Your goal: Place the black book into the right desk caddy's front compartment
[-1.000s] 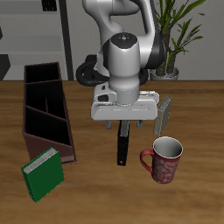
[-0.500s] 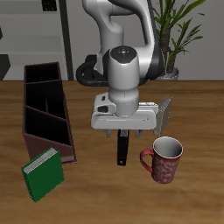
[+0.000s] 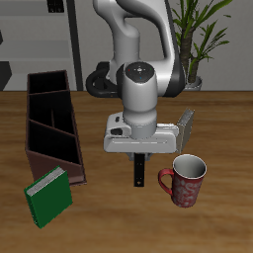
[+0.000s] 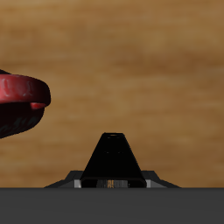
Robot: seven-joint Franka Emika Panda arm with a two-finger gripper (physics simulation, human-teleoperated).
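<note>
Jaws of the gripper (image 3: 139, 158) closed on the black book (image 3: 139, 172), which hangs upright below the hand over mid-bench, its lower end close above or touching the wood, cannot tell which; in the wrist view the black book (image 4: 111, 161) shows as a dark wedge between the jaws with a pale page edge. The right desk caddy (image 3: 52, 126) sits near one side edge of the bench (image 3: 119, 222), well apart from the book. A green book (image 3: 48, 196) leans at the caddy's front end toward the bench's front edge, and a red mug (image 3: 184, 180) stands just beside the held book.
</note>
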